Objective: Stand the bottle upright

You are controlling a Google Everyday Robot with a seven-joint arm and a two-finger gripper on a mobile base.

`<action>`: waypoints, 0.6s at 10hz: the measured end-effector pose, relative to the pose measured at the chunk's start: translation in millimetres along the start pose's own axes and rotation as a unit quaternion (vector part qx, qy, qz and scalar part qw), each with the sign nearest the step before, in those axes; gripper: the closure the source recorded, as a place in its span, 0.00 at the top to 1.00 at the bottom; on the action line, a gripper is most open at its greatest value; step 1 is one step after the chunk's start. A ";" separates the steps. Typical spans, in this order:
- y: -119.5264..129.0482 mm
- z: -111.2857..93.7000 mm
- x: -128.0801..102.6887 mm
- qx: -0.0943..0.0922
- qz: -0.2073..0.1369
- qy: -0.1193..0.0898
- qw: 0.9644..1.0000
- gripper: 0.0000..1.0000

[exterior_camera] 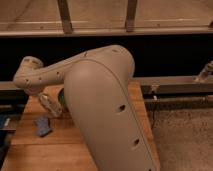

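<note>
The pale gripper is seen at the left of the light wooden table (75, 145), just below the bent end of the arm. It is tilted, with one end higher towards the left and the other lower towards the right. Whether it rests on the wood or is lifted off it cannot be told.

The gripper (44, 98) is placed under the rounded beige wrist joint (29, 70). Whether the gripper is clenched or released cannot be told.

Just to the right of the gripper, a sliver of a green bowl (62, 95) is shown, most of it being hidden by the large beige arm casing (105, 110) that fills the middle of the view. A small blue flat object (43, 126) is laid on the wood near the gripper, below and to its left, apart from it.

Behind the table a grey metal rail (175, 84) is run across the view in front of a dark band. To the right of the table, speckled grey flooring (185, 135) is seen.
</note>
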 end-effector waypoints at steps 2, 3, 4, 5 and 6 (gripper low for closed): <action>-0.4 -0.9 4.4 -0.001 0.005 0.000 1.000 0.48; -1.0 -0.8 6.9 -0.002 0.008 0.000 1.000 0.59; -1.5 -0.3 9.3 -0.003 0.010 0.000 1.000 0.68; -2.3 -0.1 11.6 -0.005 0.014 -0.001 1.000 0.77; -3.1 0.0 13.5 -0.006 0.016 -0.002 1.000 0.80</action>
